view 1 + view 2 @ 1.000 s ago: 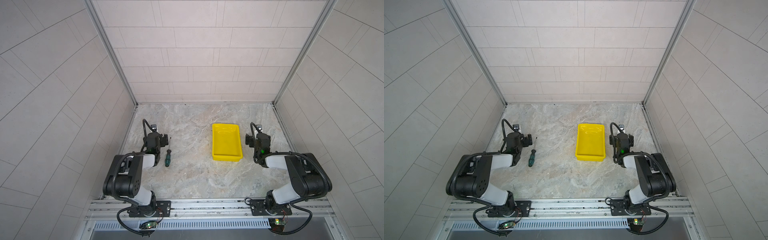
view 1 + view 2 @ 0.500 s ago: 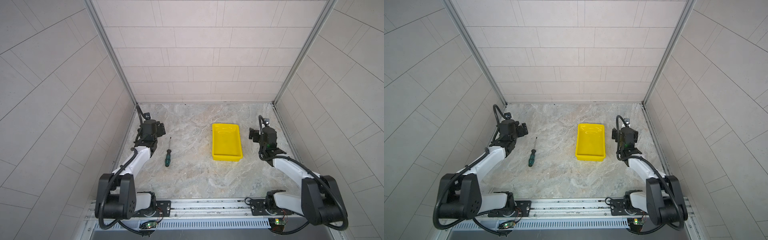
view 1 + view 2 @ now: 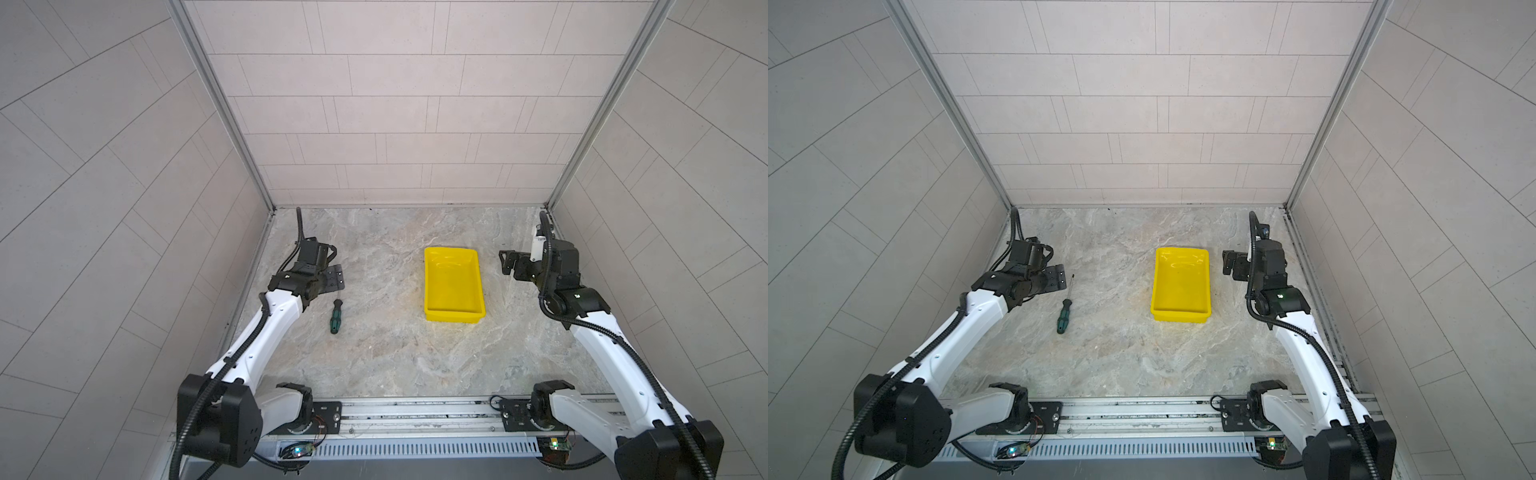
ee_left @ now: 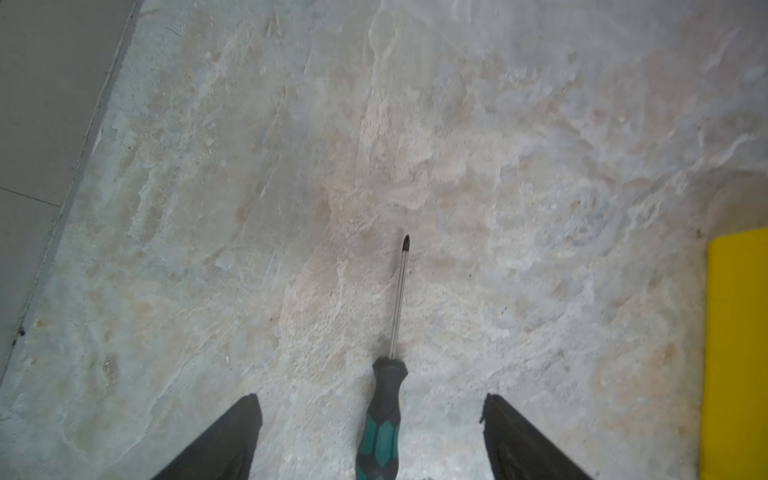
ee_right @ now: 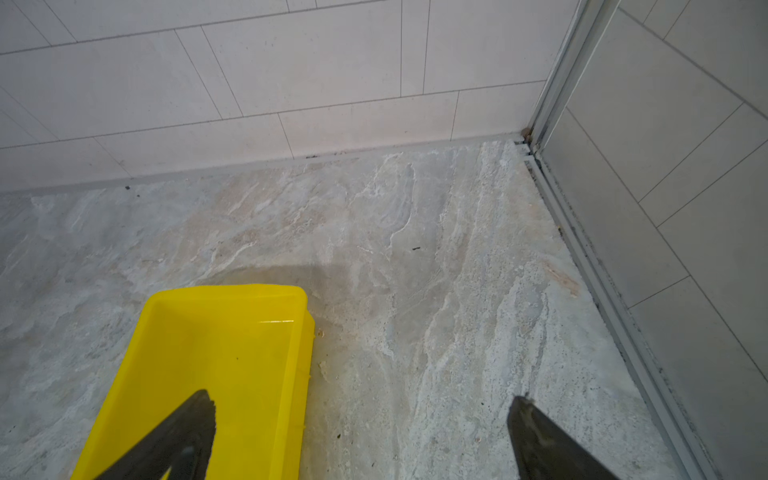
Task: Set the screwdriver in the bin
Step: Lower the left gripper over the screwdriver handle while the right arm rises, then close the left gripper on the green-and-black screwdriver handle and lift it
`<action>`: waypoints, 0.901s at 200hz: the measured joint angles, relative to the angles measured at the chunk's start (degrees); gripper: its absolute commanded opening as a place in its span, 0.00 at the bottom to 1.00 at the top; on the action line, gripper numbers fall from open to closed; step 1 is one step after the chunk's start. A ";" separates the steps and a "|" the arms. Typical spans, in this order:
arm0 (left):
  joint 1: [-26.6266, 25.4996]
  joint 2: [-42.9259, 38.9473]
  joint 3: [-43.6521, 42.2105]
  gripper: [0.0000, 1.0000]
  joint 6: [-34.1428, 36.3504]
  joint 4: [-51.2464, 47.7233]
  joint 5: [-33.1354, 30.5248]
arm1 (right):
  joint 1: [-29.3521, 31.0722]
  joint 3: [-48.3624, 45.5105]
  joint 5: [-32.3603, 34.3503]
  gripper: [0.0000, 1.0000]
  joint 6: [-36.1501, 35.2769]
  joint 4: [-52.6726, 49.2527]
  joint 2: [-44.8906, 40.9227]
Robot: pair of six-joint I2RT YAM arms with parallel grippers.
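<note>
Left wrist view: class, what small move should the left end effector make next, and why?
Probably lower a little and close on the handle. The small screwdriver with green-and-black handle lies flat on the marble tabletop, its handle between the jaws of the open left end effector, untouched.

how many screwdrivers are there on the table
1. The small screwdriver with a green and black handle lies flat on the marbled tabletop, left of the shallow yellow plastic bin and apart from it. The bin's visible inside holds none.
</note>
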 measured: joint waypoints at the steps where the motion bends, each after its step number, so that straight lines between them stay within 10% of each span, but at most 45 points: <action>1: 0.00 -0.09 -0.07 0.81 -0.09 -0.07 0.04 | 0.00 0.00 -0.07 1.00 0.02 -0.11 0.00; 180: -2.49 14.27 -8.09 0.53 -4.02 3.58 2.29 | 0.00 -1.64 -4.57 1.00 0.04 -6.54 1.16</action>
